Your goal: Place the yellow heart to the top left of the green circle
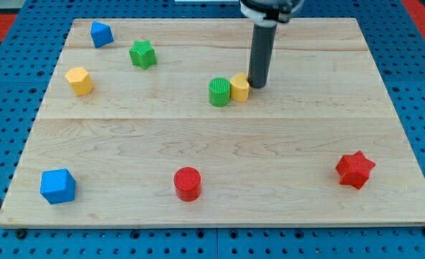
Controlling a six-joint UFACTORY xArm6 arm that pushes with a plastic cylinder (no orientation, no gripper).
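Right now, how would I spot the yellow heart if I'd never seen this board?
Look near the middle of the wooden board, just left of the dark rod's tip. My tip sits at the yellow heart, which touches the green circle. The other yellow block sits far left, alone.

Bright, even overhead light, soft short shadows under the blocks, faint sheen on the wooden board [305, 144], sharp focus throughout.
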